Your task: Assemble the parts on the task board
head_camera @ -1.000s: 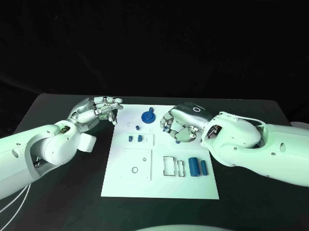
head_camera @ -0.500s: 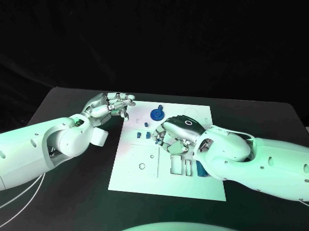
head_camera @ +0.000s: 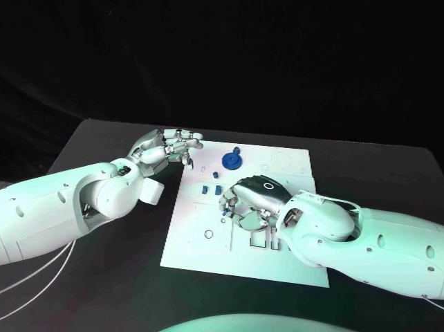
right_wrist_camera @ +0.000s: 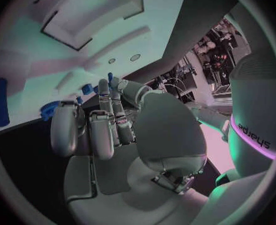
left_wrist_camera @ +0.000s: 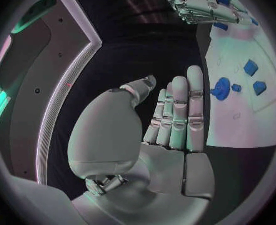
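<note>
The task board (head_camera: 282, 266) lies in the middle of the black tabletop (head_camera: 102, 152). The right hand (head_camera: 247, 204) hovers over the board's centre with fingers curled; it appears to hold a small blue part. The left hand (head_camera: 167, 146) stays at the board's far left corner, fingers straight, holding nothing. A blue gear (head_camera: 232, 160) sits near the far edge.

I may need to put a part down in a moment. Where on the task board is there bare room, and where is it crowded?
The task board is bare along its near edge and at its far right corner, beyond the blue gear. The middle is crowded: the right robot hand hovers over the small blue parts and slots. The left robot hand sits at the far left corner.
</note>
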### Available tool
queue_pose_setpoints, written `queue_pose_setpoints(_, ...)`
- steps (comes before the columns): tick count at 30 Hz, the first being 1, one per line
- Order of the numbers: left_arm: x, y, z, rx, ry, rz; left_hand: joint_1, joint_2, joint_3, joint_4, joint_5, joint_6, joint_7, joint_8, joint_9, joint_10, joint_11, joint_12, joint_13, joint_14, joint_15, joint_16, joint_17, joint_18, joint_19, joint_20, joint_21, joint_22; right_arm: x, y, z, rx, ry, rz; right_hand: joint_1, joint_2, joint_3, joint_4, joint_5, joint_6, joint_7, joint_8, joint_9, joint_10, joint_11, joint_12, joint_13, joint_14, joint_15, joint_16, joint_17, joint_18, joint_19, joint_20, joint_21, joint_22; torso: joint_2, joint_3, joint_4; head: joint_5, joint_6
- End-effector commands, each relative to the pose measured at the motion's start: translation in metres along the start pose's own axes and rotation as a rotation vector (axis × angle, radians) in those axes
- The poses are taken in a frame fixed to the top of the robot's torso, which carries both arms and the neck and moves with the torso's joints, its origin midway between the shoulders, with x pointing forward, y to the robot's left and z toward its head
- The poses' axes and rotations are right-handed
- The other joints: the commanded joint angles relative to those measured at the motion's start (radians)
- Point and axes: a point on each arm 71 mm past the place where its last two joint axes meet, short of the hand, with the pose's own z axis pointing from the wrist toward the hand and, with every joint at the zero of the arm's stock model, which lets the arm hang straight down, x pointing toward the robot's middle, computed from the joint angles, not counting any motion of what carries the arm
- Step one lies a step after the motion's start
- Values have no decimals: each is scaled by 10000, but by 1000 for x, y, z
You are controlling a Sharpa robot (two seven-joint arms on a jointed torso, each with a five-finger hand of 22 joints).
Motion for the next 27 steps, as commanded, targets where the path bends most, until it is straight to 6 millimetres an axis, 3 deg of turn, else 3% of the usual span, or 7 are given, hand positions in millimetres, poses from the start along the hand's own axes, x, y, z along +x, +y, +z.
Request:
queue_pose_setpoints(1, 2, 0, 1, 49, 77, -18, 66, 26, -31, -18, 15, 12, 47, -29, -12, -81, -5, -30, -11, -73, -29, 68, 17, 112, -32, 33, 20, 13, 5, 1, 0, -158, 240, -131, -30, 2, 27, 6, 46, 36, 30, 31, 10, 131, -194, -5, 9, 621, -45, 19, 435, -61, -35, -50, -64, 30, -3, 4, 12, 57, -45)
queue_pose_setpoints(27, 3, 2, 2, 18, 151, -27, 55, 30, -49, -9, 16, 2, 56, -29, -18, -95, 4, -15, -8, -97, -18, 79, 37, 114, -50, 46, 21, 20, 18, -1, 2, -47, 667, -150, -68, 10, 10, 35, 45, 23, 32, 33, 27, 125, -191, -14, 21, 616, -41, 11, 410, -56, -48, -47, -81, 17, -2, -9, -1, 83, -102)
